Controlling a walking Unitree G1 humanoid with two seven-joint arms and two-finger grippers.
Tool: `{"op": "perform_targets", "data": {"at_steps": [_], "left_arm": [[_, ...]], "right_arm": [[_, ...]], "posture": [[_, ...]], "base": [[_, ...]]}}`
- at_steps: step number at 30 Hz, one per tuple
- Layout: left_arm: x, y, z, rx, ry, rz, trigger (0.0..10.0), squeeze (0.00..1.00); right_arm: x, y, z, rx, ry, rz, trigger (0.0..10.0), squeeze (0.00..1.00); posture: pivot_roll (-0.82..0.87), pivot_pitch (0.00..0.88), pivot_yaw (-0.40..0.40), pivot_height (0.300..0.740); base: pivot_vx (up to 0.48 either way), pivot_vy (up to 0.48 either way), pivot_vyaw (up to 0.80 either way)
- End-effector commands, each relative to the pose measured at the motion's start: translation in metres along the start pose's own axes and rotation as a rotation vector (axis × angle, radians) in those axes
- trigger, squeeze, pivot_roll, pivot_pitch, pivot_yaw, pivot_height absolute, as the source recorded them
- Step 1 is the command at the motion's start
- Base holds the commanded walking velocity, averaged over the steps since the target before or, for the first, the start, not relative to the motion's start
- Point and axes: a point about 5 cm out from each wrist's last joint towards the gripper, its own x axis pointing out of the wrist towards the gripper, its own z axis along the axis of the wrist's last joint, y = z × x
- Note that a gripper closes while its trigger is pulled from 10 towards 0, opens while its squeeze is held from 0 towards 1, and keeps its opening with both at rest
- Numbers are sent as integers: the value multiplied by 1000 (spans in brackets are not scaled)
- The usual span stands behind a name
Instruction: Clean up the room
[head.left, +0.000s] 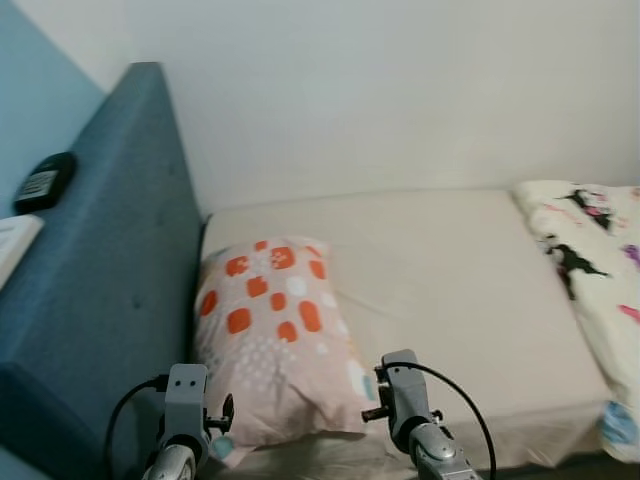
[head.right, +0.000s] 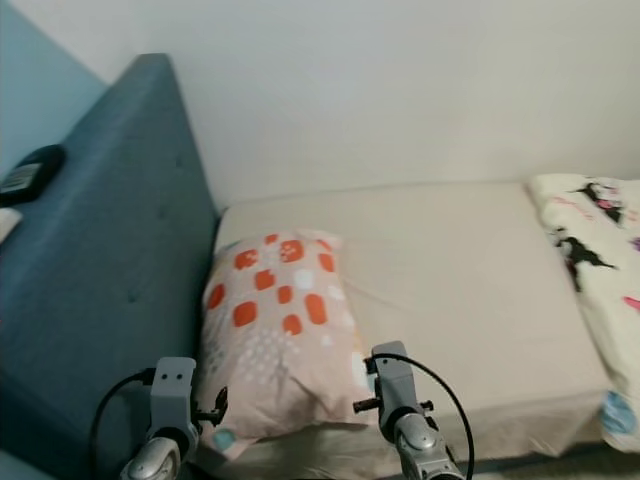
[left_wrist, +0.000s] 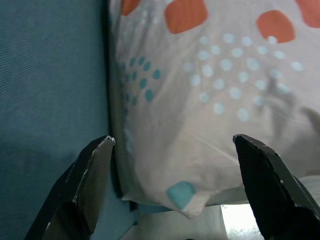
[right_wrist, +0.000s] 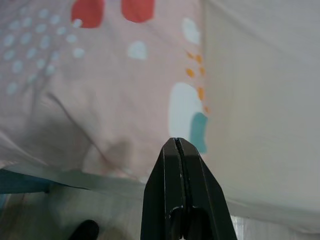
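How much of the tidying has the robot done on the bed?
Done: the pillow lies flat on the bed beside the blue headboard. In hand: nothing is gripped; the left gripper, fingers wide apart, faces the pillow's near corner, and the right gripper, fingers together, hangs at its other near corner. Left: the patterned blanket lies bunched at the bed's far end.

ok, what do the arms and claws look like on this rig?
Both arms are silver-grey metal with boxy wrist housings, each with a looping black cable. The left claw has two long, black, wedge-shaped fingers with grey-worn inner faces. The right claw has the same black tapered fingers.
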Motion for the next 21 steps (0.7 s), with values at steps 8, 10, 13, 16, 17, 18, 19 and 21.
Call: {"op": "perform_targets", "data": {"at_steps": [8, 10, 13, 16, 17, 18, 19, 21], "left_arm": [[-3, 4, -5, 1, 15, 15, 10000, 0], [-3, 4, -5, 0, 14, 15, 10000, 0], [-3, 4, -3, -9, -2, 15, 10000, 0], [-3, 5, -2, -8, -13, 13, 10000, 0], [-3, 5, -2, -8, -13, 13, 10000, 0], [-3, 5, -2, -9, -10, 15, 10000, 0], [-3, 5, -2, -9, -10, 15, 10000, 0], [-3, 5, -1, -6, -11, 17, 10000, 0]], "right_arm": [[-1, 1, -2, -4, 3, 6, 10000, 0], [-1, 1, -1, -7, -6, 4, 10000, 0], [-1, 0, -1, 19, -16, -3, 10000, 0], [-1, 0, -1, 32, -16, -4, 10000, 0], [-1, 0, -1, 32, -16, -4, 10000, 0], [-1, 0, -1, 33, -16, -4, 10000, 0], [-1, 0, -1, 33, -16, -4, 10000, 0], [-1, 0, -1, 34, -15, -5, 10000, 0]], "posture": [[35, 80, -56, 726], [35, 80, -56, 726], [35, 80, -57, 726], [34, 76, -57, 726], [34, 76, -57, 726], [34, 76, -55, 726], [34, 76, -55, 726], [33, 70, -55, 726]], "base": [[0, 0, 800], [0, 0, 738], [0, 0, 0], [0, 0, 0], [0, 0, 0], [0, -472, 0], [0, -472, 0], [0, -480, 0]]}}
